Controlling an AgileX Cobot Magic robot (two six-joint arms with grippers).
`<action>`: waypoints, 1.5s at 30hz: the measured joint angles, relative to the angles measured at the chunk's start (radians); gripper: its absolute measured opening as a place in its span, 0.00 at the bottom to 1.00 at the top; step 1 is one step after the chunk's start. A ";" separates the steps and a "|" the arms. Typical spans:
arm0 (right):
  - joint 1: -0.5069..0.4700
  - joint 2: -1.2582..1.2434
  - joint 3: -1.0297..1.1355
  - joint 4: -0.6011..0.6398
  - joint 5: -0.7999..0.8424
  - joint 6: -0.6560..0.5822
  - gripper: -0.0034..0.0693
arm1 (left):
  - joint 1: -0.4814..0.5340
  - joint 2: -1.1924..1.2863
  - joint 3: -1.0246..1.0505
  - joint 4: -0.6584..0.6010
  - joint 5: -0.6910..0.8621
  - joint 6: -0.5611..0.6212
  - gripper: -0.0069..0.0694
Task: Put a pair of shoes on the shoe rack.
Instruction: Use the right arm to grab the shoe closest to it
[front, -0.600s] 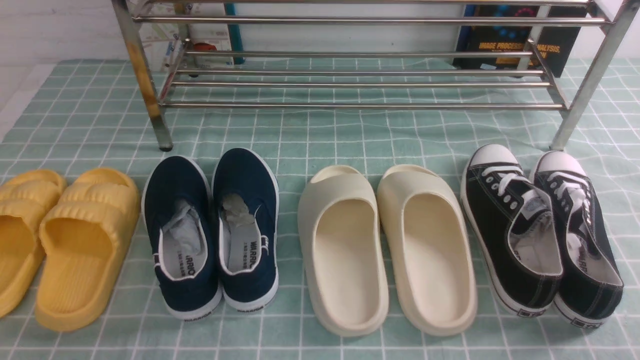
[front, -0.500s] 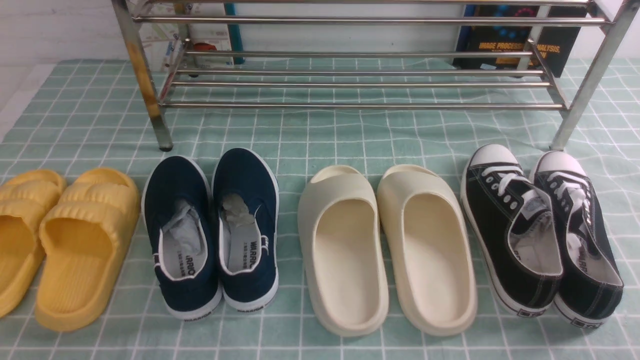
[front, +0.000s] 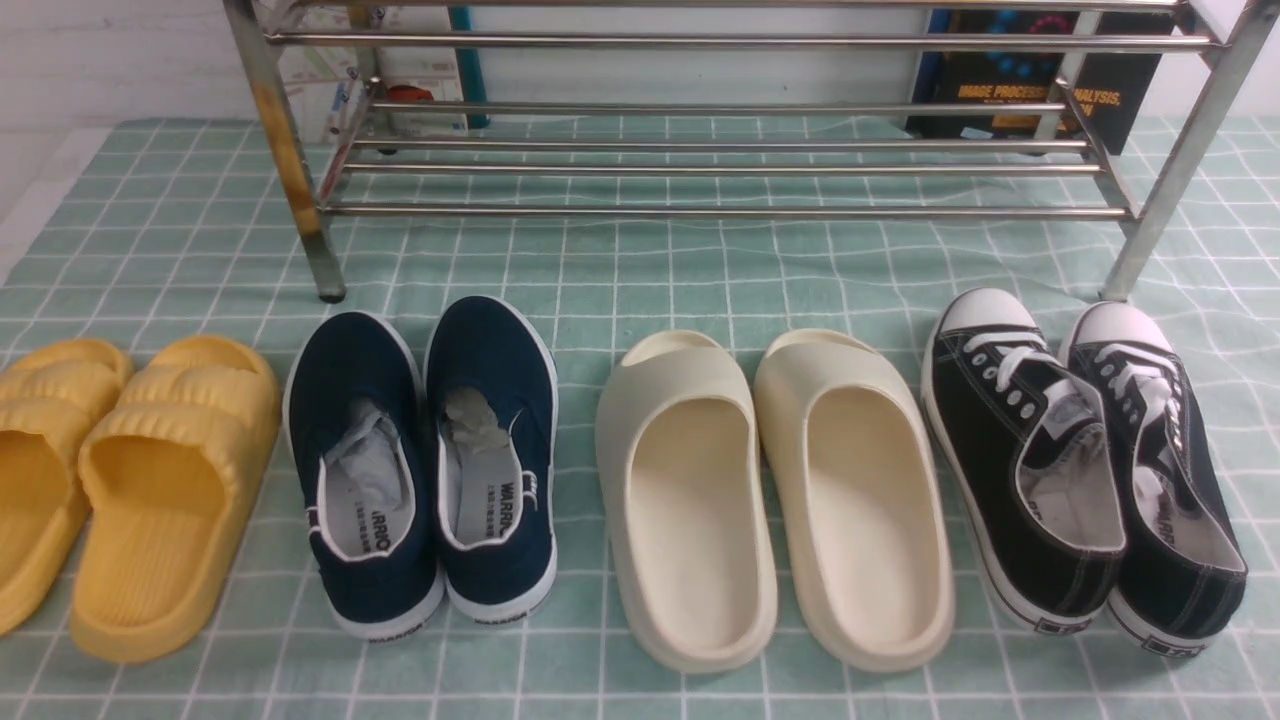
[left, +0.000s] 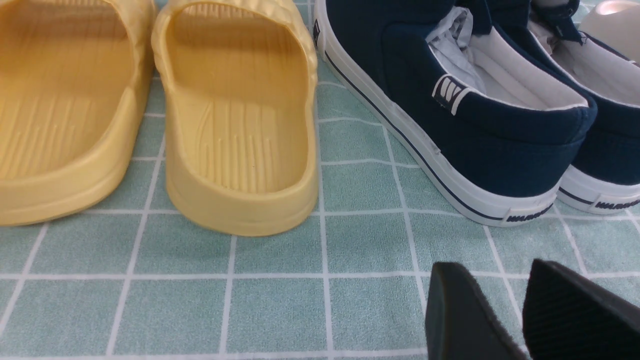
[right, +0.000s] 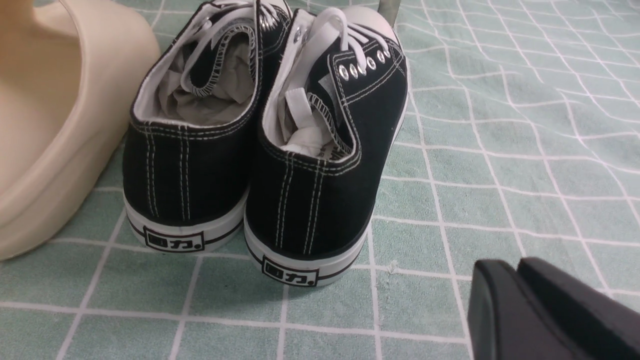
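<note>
Task not started: at the near edge the left gripper (left: 495, 270) is slightly parted and the right gripper (right: 510, 267) looks pinched shut, both empty, the black sneakers (front: 1080, 470) with paper stuffing sit near the right corner, the shoe rack (front: 720, 211) along the far edge holds no shoes, so grasp, lift and placing remain.
</note>
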 joint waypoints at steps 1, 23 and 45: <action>0.000 0.000 0.000 -0.001 0.000 0.000 0.17 | 0.000 0.000 0.000 0.000 0.000 0.000 0.38; 0.000 0.000 0.010 -0.005 -0.476 0.007 0.20 | 0.000 0.000 0.000 0.000 0.000 0.000 0.38; 0.000 0.467 -0.654 -0.006 -0.433 0.184 0.04 | 0.000 0.000 0.000 0.000 0.000 0.000 0.38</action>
